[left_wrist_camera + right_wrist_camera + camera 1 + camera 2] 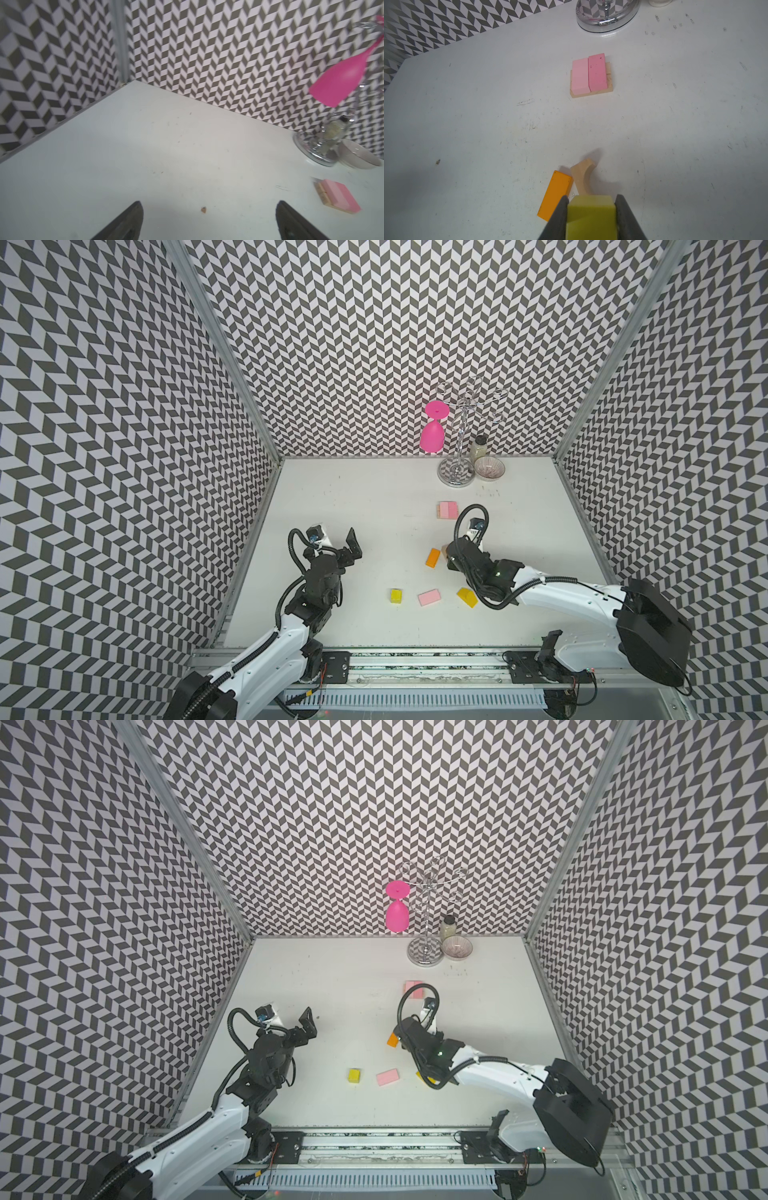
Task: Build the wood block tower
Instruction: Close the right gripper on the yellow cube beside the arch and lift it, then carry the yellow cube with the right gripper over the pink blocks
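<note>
Wood looks light, rigid and smooth: right fingers (559,220) pinch the yellow cube (590,218) across opposite flat faces, a sound hold. Left fingers (128,224) stand spread, empty.

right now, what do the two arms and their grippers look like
The left arm and right arm have glossy white shells with black joints and bases. A black ribbed cable loops at each wrist. The left gripper and right gripper have dark grey, tapered fingers. A small green light shows on the right arm.
</note>
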Robot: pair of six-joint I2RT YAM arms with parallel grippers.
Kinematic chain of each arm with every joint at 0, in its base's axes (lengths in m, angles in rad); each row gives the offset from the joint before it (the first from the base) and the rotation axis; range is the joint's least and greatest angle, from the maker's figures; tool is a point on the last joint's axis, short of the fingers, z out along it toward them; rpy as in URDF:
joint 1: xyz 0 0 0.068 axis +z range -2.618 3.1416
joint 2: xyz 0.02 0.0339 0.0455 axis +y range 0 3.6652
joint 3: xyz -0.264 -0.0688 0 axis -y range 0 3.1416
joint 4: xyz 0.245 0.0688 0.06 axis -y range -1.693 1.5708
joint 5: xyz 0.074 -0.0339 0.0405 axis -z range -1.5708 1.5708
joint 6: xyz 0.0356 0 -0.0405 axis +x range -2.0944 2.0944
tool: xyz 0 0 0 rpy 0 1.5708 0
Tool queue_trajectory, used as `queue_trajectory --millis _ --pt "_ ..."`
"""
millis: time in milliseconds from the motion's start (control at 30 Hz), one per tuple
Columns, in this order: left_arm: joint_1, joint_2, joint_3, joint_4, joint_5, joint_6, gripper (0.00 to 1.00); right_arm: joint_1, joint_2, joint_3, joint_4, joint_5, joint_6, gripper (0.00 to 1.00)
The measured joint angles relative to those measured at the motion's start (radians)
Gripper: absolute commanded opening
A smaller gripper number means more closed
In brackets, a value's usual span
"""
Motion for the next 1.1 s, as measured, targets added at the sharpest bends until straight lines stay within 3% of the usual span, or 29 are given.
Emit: queue_trajectory --millis 200,433,867,1100 --pt "-0.077 -0.001 -0.027 0.077 0.068 0.08 1.0 -0.195 0.061 0.095 0.038 -0.102 -0.189 0.0" --pt "-0.08 0.068 -0.024 0.116 0.069 0.1 1.0 -0.307 0.244 0.333 0.023 -0.21 -0.338 0.0" --pt "-0.15 0.184 0.027 0.124 -0.062 0.127 1.0 -0.361 0.504 0.555 -0.069 -0.309 -0.467 0.0" --pt "-0.15 0.223 0.056 0.123 -0.101 0.13 1.0 -0.361 0.552 0.599 -0.089 -0.312 -0.472 0.0"
